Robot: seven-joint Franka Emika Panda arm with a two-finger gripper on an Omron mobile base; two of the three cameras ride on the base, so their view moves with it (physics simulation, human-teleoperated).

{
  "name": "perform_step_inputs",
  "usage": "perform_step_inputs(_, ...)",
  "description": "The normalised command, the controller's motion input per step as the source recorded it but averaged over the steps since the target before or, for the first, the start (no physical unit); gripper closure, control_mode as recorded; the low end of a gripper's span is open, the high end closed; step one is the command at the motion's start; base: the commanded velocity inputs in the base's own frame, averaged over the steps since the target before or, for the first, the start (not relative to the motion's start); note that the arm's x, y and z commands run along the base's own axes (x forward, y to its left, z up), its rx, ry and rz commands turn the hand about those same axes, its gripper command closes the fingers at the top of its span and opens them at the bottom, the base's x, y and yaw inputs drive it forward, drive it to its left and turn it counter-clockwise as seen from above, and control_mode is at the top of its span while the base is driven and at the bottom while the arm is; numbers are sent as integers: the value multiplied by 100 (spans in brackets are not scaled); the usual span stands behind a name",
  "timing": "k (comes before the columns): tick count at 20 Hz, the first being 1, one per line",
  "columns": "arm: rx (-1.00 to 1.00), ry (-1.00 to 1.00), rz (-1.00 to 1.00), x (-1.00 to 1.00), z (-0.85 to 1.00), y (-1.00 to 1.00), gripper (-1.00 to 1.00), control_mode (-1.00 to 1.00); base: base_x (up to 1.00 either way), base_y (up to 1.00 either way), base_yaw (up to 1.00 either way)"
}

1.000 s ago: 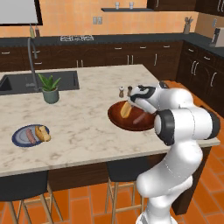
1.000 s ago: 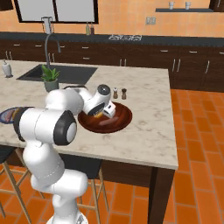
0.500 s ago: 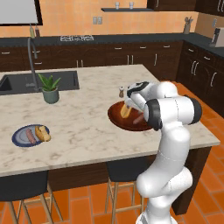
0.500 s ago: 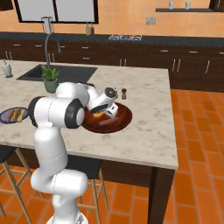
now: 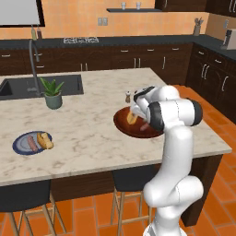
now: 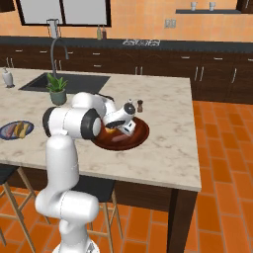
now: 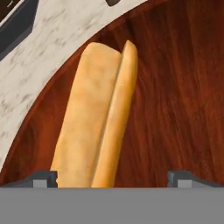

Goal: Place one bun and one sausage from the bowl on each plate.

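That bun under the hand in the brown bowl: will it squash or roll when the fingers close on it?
The bun looks soft and split lengthwise, so it probably squashes under a firm pinch. It lies flat and elongated near the bowl rim, so it seems unlikely to roll far. It is probably light for its size.

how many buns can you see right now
2. One bun lies in the brown bowl, between the open gripper's tips. Another bun sits on the dark blue plate. The arm may hide more.
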Motion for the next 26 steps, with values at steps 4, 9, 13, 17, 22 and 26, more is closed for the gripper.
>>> perform_step_inputs(4,0,4,0,29,-5,24,-100,-100,0,0,0)
perform_step_inputs(9,0,5,0,23,-8,13,-100,-100,0,0,0)
perform_step_inputs(13,1,6,0,3,-21,0,-100,-100,0,0,0)
perform_step_inputs(17,-3,1,0,0,-25,0,-100,-100,0,0,0)
perform_step_inputs(22,-18,-2,1,-7,-37,0,-100,-100,0,0,0)
perform_step_inputs(26,-15,1,0,-1,-17,1,-100,-100,0,0,0)
